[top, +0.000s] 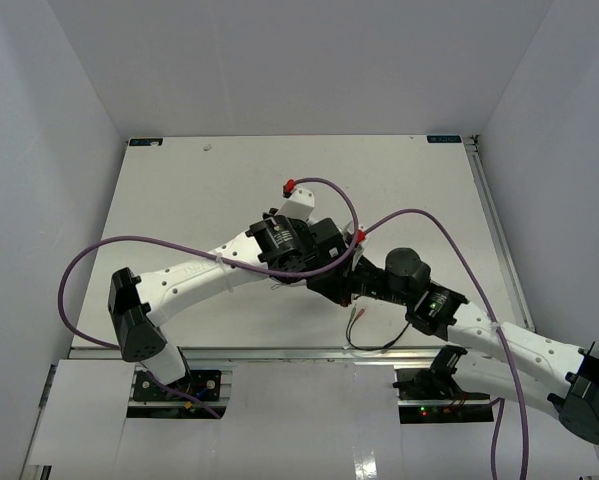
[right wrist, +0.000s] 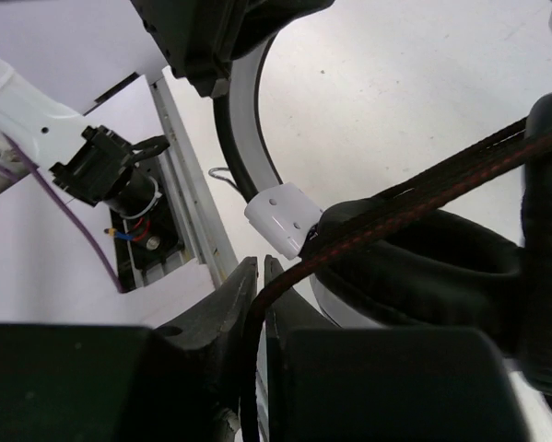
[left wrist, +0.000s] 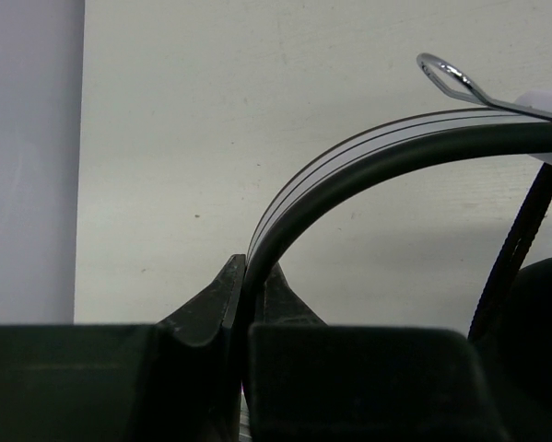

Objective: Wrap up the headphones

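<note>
Step in hand: winding the cord.
- Headphones [right wrist: 423, 276] are held up above mid-table [top: 199, 190], between the 2 arms.
- Left gripper [left wrist: 248, 281] is clenched on the headband [left wrist: 368, 157].
- Right gripper [right wrist: 260, 276] is pinched on the braided cord [right wrist: 414, 203], which runs taut across the ear cup [right wrist: 460, 267].

Next move, as I judge it: carry the cord round the cups under tension while the left holds steady.

Only the top view shows the slack cord tail [top: 371, 348] lying on the table. Only the wrist views show the 2 grips, which the arms hide from above.
</note>
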`<state>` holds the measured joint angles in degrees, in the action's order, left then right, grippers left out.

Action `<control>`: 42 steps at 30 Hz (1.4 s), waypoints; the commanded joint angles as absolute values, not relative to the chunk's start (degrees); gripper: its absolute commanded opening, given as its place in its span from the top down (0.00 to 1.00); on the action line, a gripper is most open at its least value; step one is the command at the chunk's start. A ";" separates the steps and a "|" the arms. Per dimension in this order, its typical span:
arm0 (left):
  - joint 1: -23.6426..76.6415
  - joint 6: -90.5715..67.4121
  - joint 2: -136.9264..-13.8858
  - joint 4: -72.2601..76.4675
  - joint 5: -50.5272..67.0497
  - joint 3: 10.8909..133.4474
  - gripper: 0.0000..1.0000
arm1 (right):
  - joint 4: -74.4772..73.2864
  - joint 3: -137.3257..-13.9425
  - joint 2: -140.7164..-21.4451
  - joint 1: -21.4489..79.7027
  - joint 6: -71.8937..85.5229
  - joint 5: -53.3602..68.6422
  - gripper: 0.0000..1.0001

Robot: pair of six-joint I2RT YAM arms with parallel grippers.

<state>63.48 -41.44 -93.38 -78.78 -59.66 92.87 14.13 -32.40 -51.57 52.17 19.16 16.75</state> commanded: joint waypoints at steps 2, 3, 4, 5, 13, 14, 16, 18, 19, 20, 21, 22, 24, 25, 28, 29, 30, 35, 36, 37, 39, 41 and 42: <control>62.31 -44.70 -87.37 -73.32 -58.50 96.28 1.00 | 21.27 -29.93 -49.66 57.79 16.97 8.32 0.87; 62.31 -43.41 -86.38 -71.57 -57.87 96.00 1.00 | 21.36 -29.71 -49.54 58.50 16.72 7.36 0.87; 62.31 -43.09 -85.88 -69.97 -57.33 95.89 1.00 | 21.36 -29.72 -49.47 59.13 16.57 6.60 0.87; 62.31 -43.14 -85.26 -69.28 -56.77 95.89 1.00 | 21.36 -29.78 -49.41 60.03 16.40 5.64 0.87; 62.23 -41.14 -79.31 -61.96 -51.82 94.35 1.00 | 21.25 -28.93 -51.87 67.30 13.99 -10.82 0.87; 62.23 -40.68 -78.50 -61.12 -50.87 94.38 1.00 | 21.79 -28.40 -52.25 68.10 13.46 -12.97 0.87; 62.23 -40.57 -77.71 -60.99 -49.83 95.02 1.00 | 24.79 -26.94 -52.58 69.72 12.32 -16.76 0.87; 62.23 -40.97 -77.18 -61.74 -49.56 95.81 1.00 | 27.98 -25.10 -52.72 70.33 11.56 -18.03 0.87; 62.23 -41.03 -76.92 -61.92 -49.53 95.87 1.00 | 29.33 -24.31 -52.98 70.42 11.38 -18.12 0.87; 62.23 -41.09 -76.66 -62.09 -49.51 95.93 1.00 | 30.69 -23.53 -53.24 70.51 11.21 -18.21 0.87; 62.23 -41.16 -76.41 -62.21 -49.42 95.96 1.00 | 31.96 -22.84 -53.58 70.56 11.03 -18.28 0.87; 62.23 -41.27 -76.19 -62.16 -49.20 95.91 1.00 | 32.99 -22.38 -54.14 70.51 10.86 -18.28 0.87; 62.23 -41.06 -75.55 -61.58 -48.39 95.70 1.00 | 34.74 -21.43 -55.06 70.49 10.25 -18.22 0.87; 62.23 -40.89 -75.19 -61.29 -47.95 95.63 1.00 | 35.87 -20.90 -55.45 70.51 10.00 -18.22 0.86; 62.23 -40.70 -74.53 -60.92 -47.20 95.72 1.00 | 41.17 -19.38 -56.70 70.49 9.23 -18.29 0.85; 62.23 -40.74 -74.44 -61.09 -47.24 95.85 1.00 | 42.40 -18.51 -57.01 70.53 9.14 -18.46 0.85; 62.23 -40.79 -74.36 -61.27 -47.30 95.98 1.00 | 43.64 -17.66 -57.30 70.58 9.05 -18.63 0.85; 62.23 -41.87 -74.16 -62.67 -49.54 96.41 1.00 | 48.64 -15.34 -57.98 70.58 9.07 -18.90 0.82; 62.23 -42.11 -74.00 -62.73 -49.93 96.39 1.00 | 48.96 -15.05 -57.83 70.64 9.17 -18.93 0.81; 62.23 -42.34 -73.84 -62.78 -50.33 96.36 1.00 | 49.28 -14.76 -57.67 70.69 9.28 -18.95 0.81; 62.23 -42.81 -72.94 -62.31 -51.02 95.84 1.00 | 49.65 -14.31 -57.41 70.79 9.48 -19.21 0.80; 62.23 -42.83 -71.20 -60.04 -51.40 94.48 1.00 | 49.74 -13.99 -57.27 70.84 9.62 -19.75 0.79; 62.23 -42.57 -70.32 -58.29 -51.49 93.69 1.00 | 49.82 -13.82 -57.22 70.84 9.66 -20.01 0.79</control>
